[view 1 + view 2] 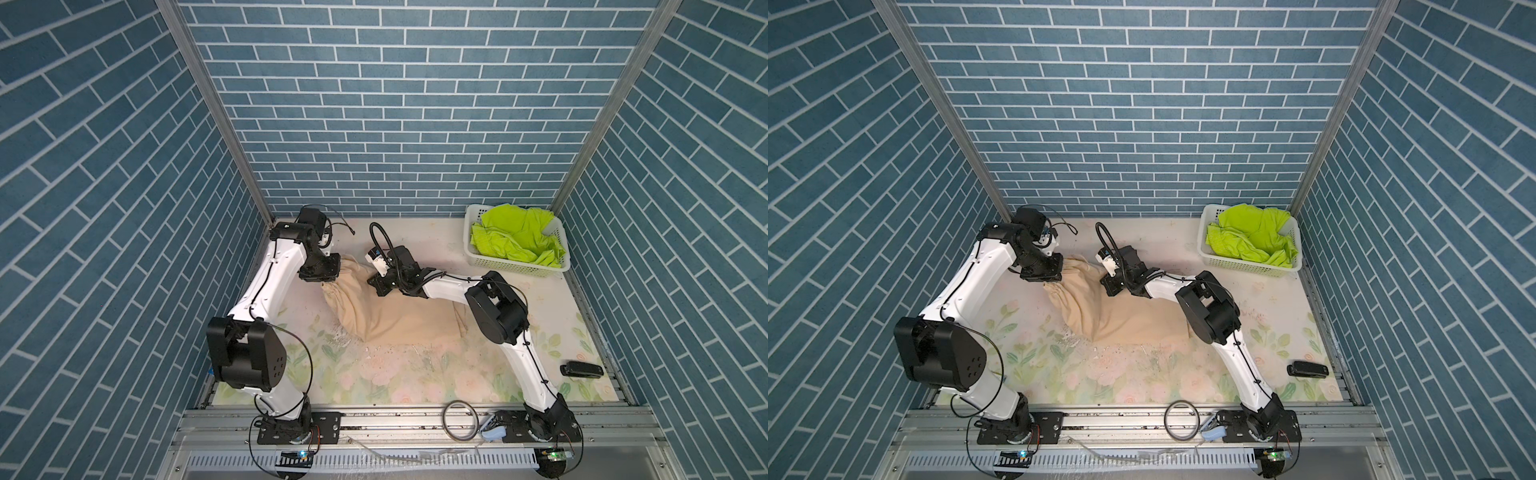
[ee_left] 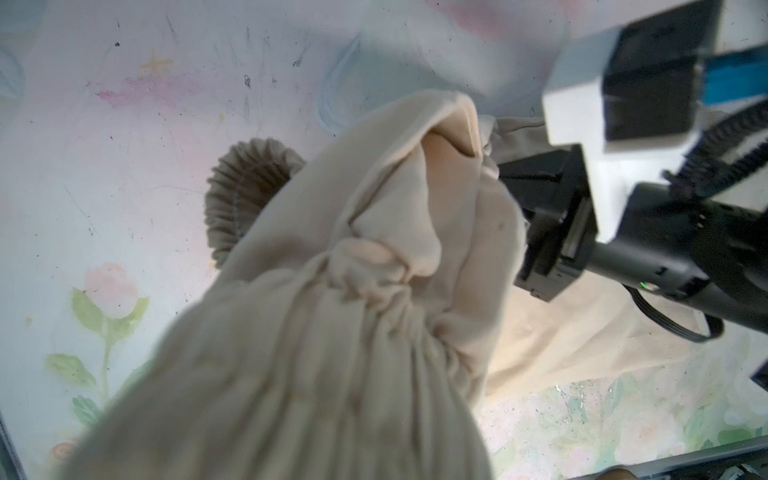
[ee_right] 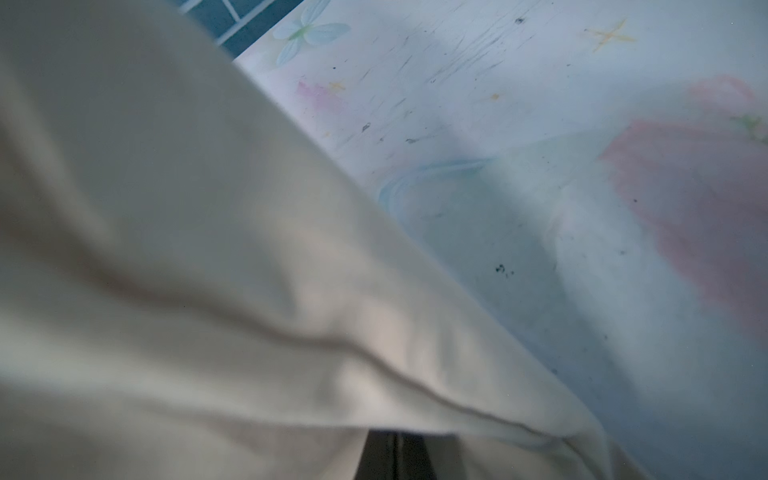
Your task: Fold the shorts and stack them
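Left gripper [image 1: 326, 277] is clamped shut on the beige shorts [image 1: 386, 320], right at the gathered waistband [image 1: 331, 289] end, over by the far left of the floral tabletop [image 1: 415, 374]. You can't see its fingers at all. In the left wrist view the cloth just bunches up tight and fills the foreground, with a ruffled bit of waistband [image 2: 249, 195] poking out to the side.

Right gripper [image 1: 379, 287] reaches across the middle and sits just beside the left one. Its jaws are pressed together with a fold of the same shorts just lying over them. In the right wrist view the beige fabric drapes across most of the frame.

The stretch of cloth between the two grippers is pulled up off the surface. The rest trails toward the near right, lying flat on the table and running under the right arm's elbow.

The lime-green shorts [image 1: 517, 241] are crumpled in the white basket [image 1: 511, 266] in the far right corner, well apart from all this. There's also a small black gadget [image 1: 581, 369] near the right edge of the table; can't tell what it is.
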Robot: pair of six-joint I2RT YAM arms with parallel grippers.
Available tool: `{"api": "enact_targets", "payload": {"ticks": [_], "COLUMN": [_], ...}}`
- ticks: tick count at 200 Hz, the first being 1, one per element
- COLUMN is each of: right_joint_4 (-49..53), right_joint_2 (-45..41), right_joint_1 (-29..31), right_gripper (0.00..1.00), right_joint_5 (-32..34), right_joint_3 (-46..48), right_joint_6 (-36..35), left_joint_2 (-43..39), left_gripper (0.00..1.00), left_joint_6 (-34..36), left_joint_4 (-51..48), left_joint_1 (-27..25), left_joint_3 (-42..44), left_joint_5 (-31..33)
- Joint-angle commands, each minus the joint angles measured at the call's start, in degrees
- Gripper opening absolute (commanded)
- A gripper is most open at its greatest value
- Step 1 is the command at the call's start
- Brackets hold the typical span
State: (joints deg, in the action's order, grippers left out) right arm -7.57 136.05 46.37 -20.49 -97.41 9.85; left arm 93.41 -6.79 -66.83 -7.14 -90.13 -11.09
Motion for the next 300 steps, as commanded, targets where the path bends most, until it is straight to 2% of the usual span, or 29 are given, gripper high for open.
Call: {"api": "enact_targets", "payload": {"ticks": [1,28,46,59,84,113,142,165,221,256,272,292,300], "right_joint_4": [3.4,4.4,2.7,1.2,1.1,2.4,2.3,2.2,9.5,10.6,10.1,4.7,1.2], "right_joint_2": [3.9,3.5,-2.7,-8.3,-18.3,-24.6,-22.9,-19.1,-10.8,-6.6,-6.3,-10.0,-14.0], "right_joint_1": [-0.8,-1.2,-1.2,-1.2,-0.7,3.4,8.0,10.4,11.5,12.0,12.0,10.8,9.8], "right_gripper": [0.00,0.11,0.19,0.21,0.21,0.05,0.00,0.00,0.00,0.00,0.00,0.08,0.11], "right_joint_5": [-0.6,-2.9,-1.1,-0.9,-6.0,-8.1,-9.2,-9.8,-9.7,-6.6,-5.8,-6.4,-7.0], "right_joint_3": [-6.7,-8.1,-1.4,5.0,16.3,24.5,24.2,20.9,12.4,9.4,8.6,12.5,15.5], "right_joint_6": [2.5,2.3,0.2,-1.5,-5.5,-10.2,-10.6,-9.8,-12.3,-12.1,-11.0,-7.4,-5.1], "left_joint_2": [-1.5,-1.6,-1.5,-1.1,0.5,2.9,4.8,6.1,8.5,9.1,9.1,8.9,8.7], "left_gripper": [0.00,0.00,0.00,0.00,0.00,0.00,0.00,0.00,0.00,0.00,0.00,0.00,0.00], "left_joint_6": [2.1,2.7,2.4,2.1,1.7,1.7,2.1,2.1,3.2,2.9,2.5,1.3,0.9], "left_joint_4": [-2.0,-1.7,-1.2,-0.8,-1.6,-3.9,-5.8,-6.0,-6.6,-7.5,-7.8,-8.1,-7.9], "left_joint_1": [0.3,0.3,0.5,0.5,0.8,0.8,0.9,0.9,1.4,1.5,1.5,0.7,0.0], "left_joint_3": [-1.3,-1.0,-1.0,-1.3,-3.2,-6.9,-10.5,-11.8,-14.7,-16.1,-15.8,-15.1,-14.8], "left_joint_5": [1.8,4.0,4.9,4.9,5.3,7.0,8.4,8.0,8.4,7.9,7.0,7.0,6.8]}}
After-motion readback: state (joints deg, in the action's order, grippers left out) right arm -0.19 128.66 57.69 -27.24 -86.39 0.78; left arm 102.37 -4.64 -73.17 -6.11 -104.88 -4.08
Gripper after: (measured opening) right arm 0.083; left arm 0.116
